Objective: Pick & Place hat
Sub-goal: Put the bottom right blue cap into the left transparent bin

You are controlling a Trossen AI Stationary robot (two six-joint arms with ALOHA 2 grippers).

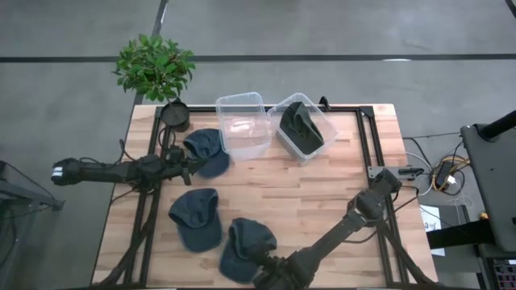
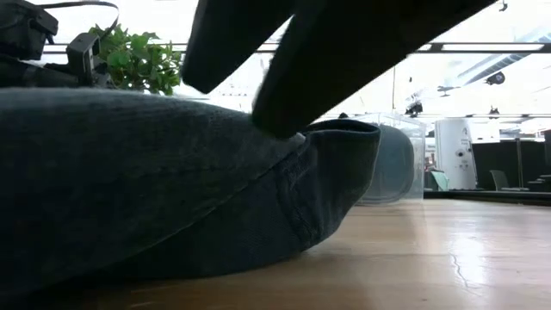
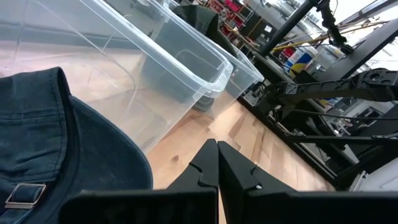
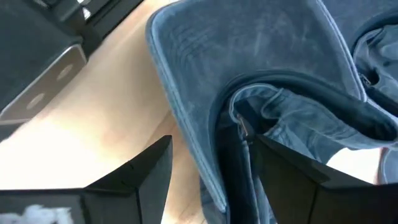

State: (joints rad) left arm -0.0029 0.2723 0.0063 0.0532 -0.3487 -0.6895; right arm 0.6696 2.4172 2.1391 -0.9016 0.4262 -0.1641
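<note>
Three blue denim caps lie on the wooden table: one at the far left (image 1: 206, 151), one in the middle (image 1: 196, 217), one near the front edge (image 1: 246, 244). A dark cap (image 1: 301, 129) lies in the right clear bin (image 1: 316, 119). My left gripper (image 1: 190, 167) is shut beside the far-left cap (image 3: 56, 143), its fingers (image 3: 217, 163) pointing toward the empty clear bin (image 3: 155, 68). My right gripper (image 4: 214, 142) is open and low over the front cap (image 4: 249, 68). One finger (image 4: 146, 171) stands over bare table, the other (image 4: 286, 174) over the cap's folded cloth. My right gripper comes down slanting over the front cap's brim edge (image 4: 205, 155), which lies between its open fingers. In the low view one fingertip (image 2: 274, 120) reaches the cap's top (image 2: 172, 146); whether it touches, I cannot tell. The cap rests flat on the table.
A potted plant (image 1: 153, 68) stands at the far left corner. The empty bin (image 1: 242, 125) and the bin with the dark cap sit side by side at the far edge. Bare wood (image 1: 322, 193) lies in the middle right of the table.
</note>
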